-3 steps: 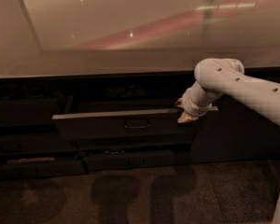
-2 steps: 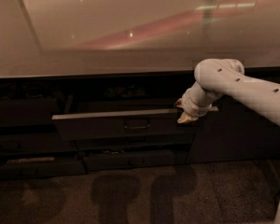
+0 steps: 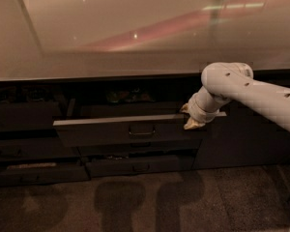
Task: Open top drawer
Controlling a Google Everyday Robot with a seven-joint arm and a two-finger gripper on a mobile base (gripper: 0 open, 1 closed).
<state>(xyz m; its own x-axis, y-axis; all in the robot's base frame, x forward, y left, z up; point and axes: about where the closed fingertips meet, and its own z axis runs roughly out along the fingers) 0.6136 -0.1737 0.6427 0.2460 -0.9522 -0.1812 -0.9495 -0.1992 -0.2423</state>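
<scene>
Gaping top drawer [image 3: 101, 133], gripper [image 3: 188, 117] at rim

A pale, glossy countertop [image 3: 111, 57] spans the far part of the scene from left to right, its surface showing a pinkish streak of reflected light [image 3: 159, 30] and a few bright specks. Below its near edge the dark cabinet run [image 3: 19, 149] stands on a dark speckled floor [image 3: 208, 197], where two rounded shadows [image 3: 118, 202] fall. The gripper [image 3: 192, 117] is at the right end of the top drawer [image 3: 111, 132], just under the countertop's edge.
</scene>
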